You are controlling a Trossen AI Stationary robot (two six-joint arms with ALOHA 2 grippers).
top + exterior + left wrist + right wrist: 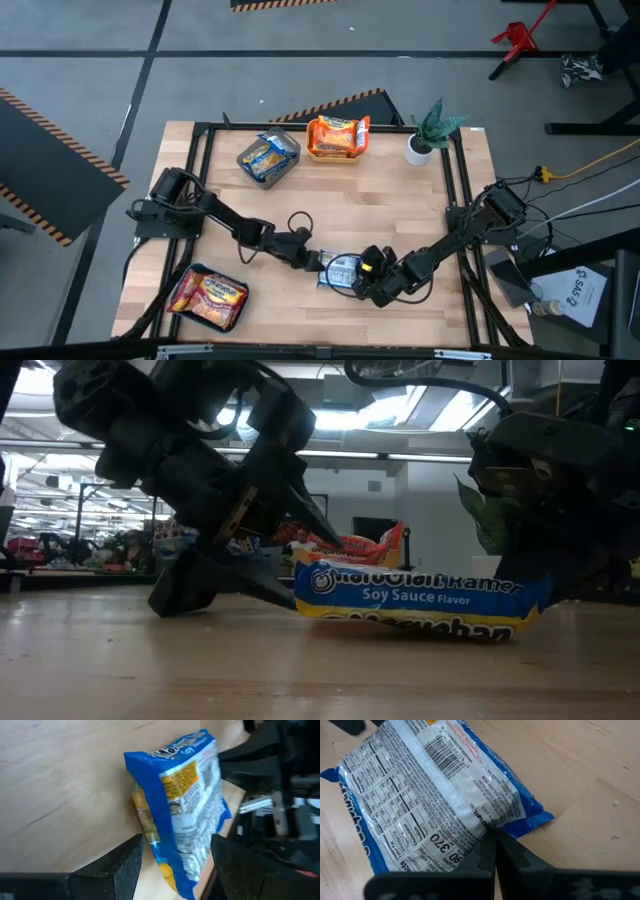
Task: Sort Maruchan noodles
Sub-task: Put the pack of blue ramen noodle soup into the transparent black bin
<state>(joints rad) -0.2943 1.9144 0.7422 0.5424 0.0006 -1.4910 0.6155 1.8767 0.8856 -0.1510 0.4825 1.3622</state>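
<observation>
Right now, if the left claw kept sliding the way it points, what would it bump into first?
Most likely the blue noodle packet: the left gripper has open fingers either side of its end. Just beyond sits the right gripper, pinching the far edge.

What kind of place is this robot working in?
Probably a robotics lab or workshop: a wooden table on a concrete floor marked with hazard-striped tape, and an open hall with ceiling strip lights behind.

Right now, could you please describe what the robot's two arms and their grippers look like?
Both arms are matte black and built from jointed segments, each rising from a bulky dark base at a table side. A thin black cable loops loosely beside the left arm. The left gripper and right gripper each end in two flat, dark, tapering fingers. I see a small yellow marking near the right gripper.
</observation>
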